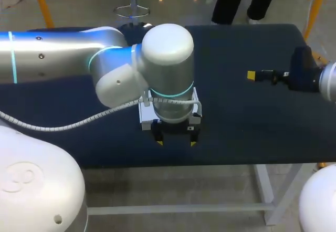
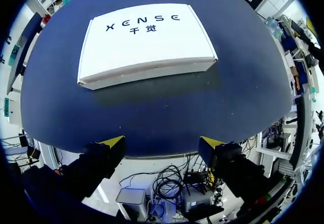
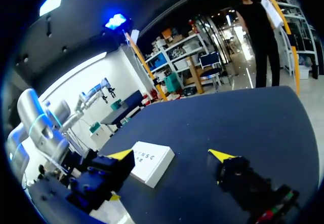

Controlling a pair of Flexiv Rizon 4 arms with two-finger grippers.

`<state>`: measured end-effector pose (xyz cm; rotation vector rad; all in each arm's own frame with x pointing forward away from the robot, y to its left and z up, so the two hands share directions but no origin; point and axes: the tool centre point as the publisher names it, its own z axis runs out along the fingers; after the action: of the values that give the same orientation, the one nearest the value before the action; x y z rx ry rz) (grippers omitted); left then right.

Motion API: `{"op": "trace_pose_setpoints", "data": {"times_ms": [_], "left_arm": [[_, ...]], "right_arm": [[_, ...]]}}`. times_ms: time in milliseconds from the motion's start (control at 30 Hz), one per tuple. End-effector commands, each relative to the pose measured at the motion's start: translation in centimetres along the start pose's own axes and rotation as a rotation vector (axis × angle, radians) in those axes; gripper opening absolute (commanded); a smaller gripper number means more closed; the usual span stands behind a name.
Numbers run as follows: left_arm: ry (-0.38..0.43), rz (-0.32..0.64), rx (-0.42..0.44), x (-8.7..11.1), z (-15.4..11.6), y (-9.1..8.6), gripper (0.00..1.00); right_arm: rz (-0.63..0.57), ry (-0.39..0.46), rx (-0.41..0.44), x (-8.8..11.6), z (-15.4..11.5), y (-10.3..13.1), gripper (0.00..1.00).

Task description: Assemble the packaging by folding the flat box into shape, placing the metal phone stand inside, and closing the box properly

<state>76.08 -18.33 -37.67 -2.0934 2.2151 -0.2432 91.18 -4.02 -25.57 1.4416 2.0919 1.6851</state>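
The left hand point(image 2: 162, 145) hangs open and empty at the counter's point(image 2: 152, 117) near edge, probably held clear so the box stays in view. Just ahead lies the box point(image 2: 147, 44), flat on the counter: white, shallow, dark print on top (seemingly already shut). Farther off, the right hand point(image 3: 171, 155) waits open, well apart.

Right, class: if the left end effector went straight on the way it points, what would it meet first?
Probably the bare blue table near its edge: the left end effector is open and points down there, with the white box lying further ahead, outside its line.
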Motion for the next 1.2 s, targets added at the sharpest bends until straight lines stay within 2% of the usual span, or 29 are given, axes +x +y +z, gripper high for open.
{"op": "trace_pose_setpoints", "data": {"times_ms": [33,133,333,533,867,1200], "left_arm": [[-0.024,-0.014,0.009,0.7,1.2,-0.6,1.00],[-0.040,-0.026,0.013,0.6,1.6,-1.1,1.00],[-0.059,-0.052,0.017,0.5,1.8,-1.8,1.00],[-0.070,-0.081,0.021,0.0,2.1,-2.6,1.00],[-0.058,-0.129,0.005,-1.5,2.9,-4.5,1.00],[-0.061,-0.168,0.003,-2.9,3.4,-6.6,1.00]], "right_arm": [[-0.001,0.000,-0.006,0.0,0.0,-0.1,1.00],[-0.015,0.016,-0.015,-0.2,0.1,-0.2,1.00],[-0.219,0.124,-0.097,-1.1,0.2,0.1,1.00],[-0.394,0.155,-0.129,-1.5,0.1,0.4,1.00],[-0.528,0.176,-0.151,-1.9,0.5,0.9,1.00],[-0.553,0.155,-0.160,-1.9,0.3,1.2,1.00]]}}
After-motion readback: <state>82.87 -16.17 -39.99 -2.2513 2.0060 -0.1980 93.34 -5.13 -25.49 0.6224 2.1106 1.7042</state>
